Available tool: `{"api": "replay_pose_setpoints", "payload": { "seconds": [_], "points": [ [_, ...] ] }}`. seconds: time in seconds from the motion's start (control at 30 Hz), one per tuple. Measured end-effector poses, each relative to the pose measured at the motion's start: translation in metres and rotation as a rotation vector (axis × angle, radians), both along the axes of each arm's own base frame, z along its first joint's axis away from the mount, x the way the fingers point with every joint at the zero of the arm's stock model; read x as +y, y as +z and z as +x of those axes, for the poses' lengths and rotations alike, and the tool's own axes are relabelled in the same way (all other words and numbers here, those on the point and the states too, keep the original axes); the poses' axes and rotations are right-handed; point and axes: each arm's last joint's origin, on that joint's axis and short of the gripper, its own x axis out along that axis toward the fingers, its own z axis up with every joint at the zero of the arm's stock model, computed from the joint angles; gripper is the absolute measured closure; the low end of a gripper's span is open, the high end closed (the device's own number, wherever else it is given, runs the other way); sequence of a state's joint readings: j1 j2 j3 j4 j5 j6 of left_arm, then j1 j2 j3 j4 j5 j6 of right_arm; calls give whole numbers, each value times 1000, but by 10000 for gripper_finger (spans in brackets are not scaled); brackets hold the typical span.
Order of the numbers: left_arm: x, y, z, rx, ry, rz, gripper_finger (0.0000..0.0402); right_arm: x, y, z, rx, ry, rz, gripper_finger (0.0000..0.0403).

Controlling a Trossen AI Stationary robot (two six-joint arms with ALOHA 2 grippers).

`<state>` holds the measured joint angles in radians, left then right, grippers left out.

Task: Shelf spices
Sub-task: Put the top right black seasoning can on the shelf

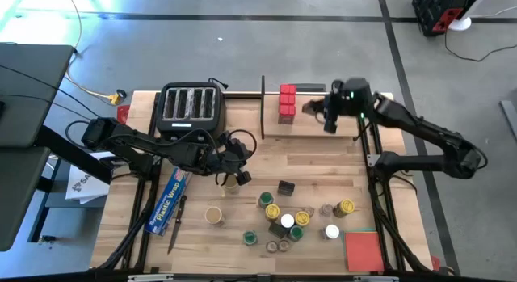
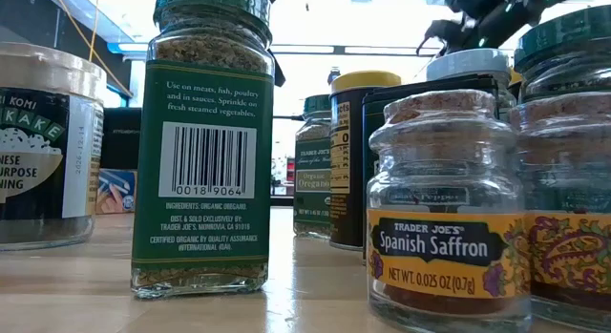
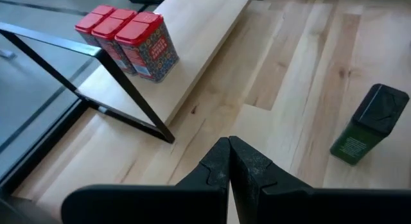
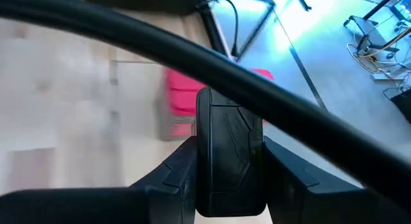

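The shelf is a light-wood board with black rod frames at the table's far side. Three red tins stand on its left part and also show in the left wrist view. My right gripper is over the board just right of the tins, shut on a black box. My left gripper is shut and empty over the middle of the table, beside a small jar. Several spice jars stand at the near middle. A green jar with a black lid stands apart. My right gripper pinches the black box between its two fingers, one on each of two opposite sides. The box stands up between the fingers, with the red tins close behind it. Whether it touches the board does not show.
A black four-slot toaster stands at the far left next to the shelf. A long blue wrap box and a dark utensil lie at the near left. A flat red pad lies at the near right. A tan-lidded jar stands alone.
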<state>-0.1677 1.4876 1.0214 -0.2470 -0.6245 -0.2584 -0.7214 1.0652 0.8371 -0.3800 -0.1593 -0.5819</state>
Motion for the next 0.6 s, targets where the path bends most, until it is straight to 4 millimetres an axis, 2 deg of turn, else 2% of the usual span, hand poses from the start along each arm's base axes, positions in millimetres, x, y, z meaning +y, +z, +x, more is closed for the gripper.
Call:
{"api": "replay_pose_setpoints", "payload": {
  "seconds": [0.1,0.37,0.6],
  "points": [
    [5,0,2,-7,-11,-26,401,-31,-5,-1,8,12,35,280],
    [10,0,3,-8,-13,-45,401,-98,3,18,159,48,97,280],
    [8,0,2,-7,-25,-48,401,-136,-24,28,224,135,227,280]
  ]
}}
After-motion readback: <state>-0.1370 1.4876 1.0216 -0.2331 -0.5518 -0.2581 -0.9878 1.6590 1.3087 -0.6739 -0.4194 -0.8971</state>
